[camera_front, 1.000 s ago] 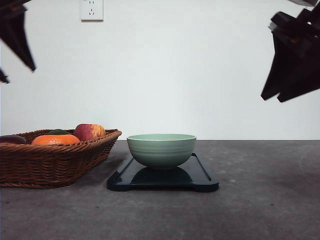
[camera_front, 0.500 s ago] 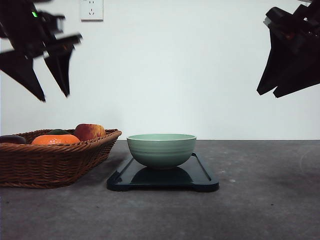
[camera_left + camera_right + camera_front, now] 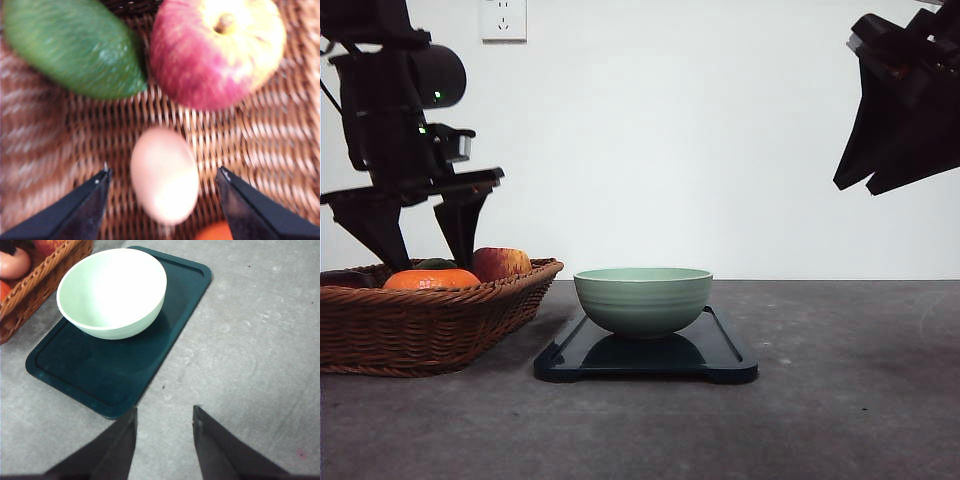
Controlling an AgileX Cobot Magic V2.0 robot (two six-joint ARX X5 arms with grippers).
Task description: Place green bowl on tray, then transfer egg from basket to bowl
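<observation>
Wicker hides the egg from the front: there the basket shows just an orange, an apple, a dark fruit and a green sliver above its rim. The left wrist view, blurred, shows the egg lying on the weave between the wide-apart tips of the left claw, which grips nothing. Beside the basket, the green bowl sits on the tray. The right claw, cut off by the front view's edge, hangs open and empty above the grey counter.
</observation>
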